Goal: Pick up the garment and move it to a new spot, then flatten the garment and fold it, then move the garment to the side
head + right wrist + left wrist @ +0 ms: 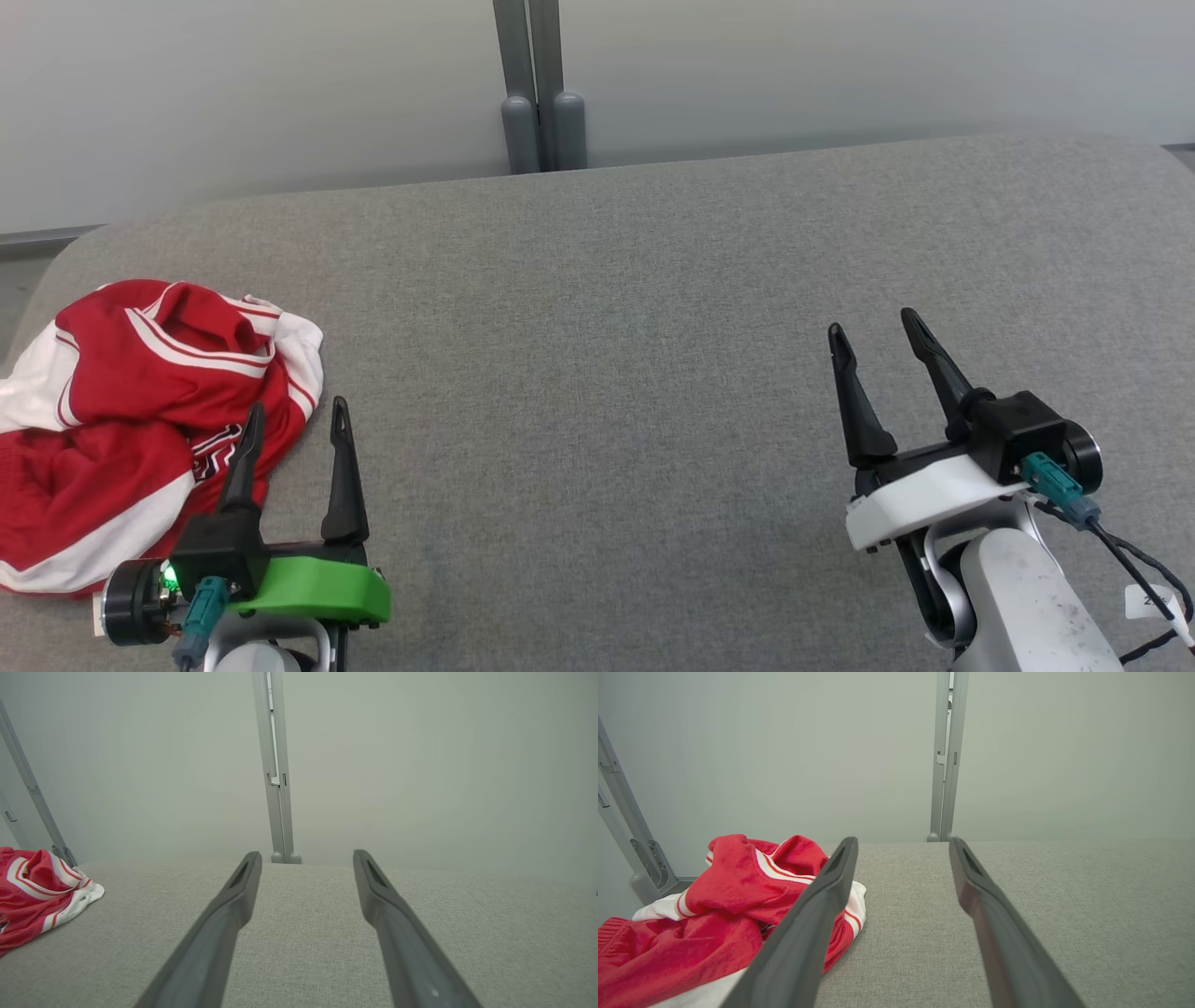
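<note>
A crumpled red and white garment (131, 411) lies bunched at the left end of the grey fabric table (607, 355). My left gripper (297, 413) stands open at the garment's right edge, its left finger over the cloth and its right finger over bare table, nothing between them. The left wrist view shows the garment (714, 919) heaped left of the fingers (817, 924). My right gripper (873, 329) is open over bare table far to the right, holding nothing. In the right wrist view the garment (37, 891) sits at the far left edge.
A pale wall runs behind the table, with a grey double post (537, 93) at the middle of the back edge. The table's left corner is rounded, close to the garment. A second slanted post (626, 830) stands at the left.
</note>
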You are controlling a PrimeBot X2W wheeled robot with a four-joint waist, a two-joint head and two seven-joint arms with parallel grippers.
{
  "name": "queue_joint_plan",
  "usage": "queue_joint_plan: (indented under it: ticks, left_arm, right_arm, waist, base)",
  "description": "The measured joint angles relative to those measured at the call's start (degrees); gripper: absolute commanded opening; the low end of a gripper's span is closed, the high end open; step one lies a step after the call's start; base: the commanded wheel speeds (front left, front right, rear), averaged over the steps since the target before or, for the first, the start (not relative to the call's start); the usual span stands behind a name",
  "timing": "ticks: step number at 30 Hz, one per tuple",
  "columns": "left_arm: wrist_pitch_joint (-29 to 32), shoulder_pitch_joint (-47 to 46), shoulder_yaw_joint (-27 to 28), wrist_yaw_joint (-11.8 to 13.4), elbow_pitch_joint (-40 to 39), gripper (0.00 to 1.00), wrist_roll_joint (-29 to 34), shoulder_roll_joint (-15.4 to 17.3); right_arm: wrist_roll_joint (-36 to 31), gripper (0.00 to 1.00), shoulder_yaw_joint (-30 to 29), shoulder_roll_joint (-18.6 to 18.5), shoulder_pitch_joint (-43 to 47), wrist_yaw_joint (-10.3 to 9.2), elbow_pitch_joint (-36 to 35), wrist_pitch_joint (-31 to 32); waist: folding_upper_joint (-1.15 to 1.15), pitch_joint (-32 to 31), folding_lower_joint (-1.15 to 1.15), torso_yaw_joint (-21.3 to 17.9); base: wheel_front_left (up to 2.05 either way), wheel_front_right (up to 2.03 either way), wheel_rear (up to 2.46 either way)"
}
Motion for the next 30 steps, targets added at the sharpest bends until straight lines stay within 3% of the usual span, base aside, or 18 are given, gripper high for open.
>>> queue_joint_plan:
  ticks: [30]
  left_arm:
    - [0.0, -0.13, -0.42, -0.02, 0.68, 1.0, -1.59, 0.01]
  right_arm:
    - [1.86, 1.0, 0.48, 0.14, 0.0, 0.01, 1.04, -0.03]
  waist:
    - [0.0, -0.09, 0.0, 0.26]
  base:
    - [0.0, 0.0, 0.0]
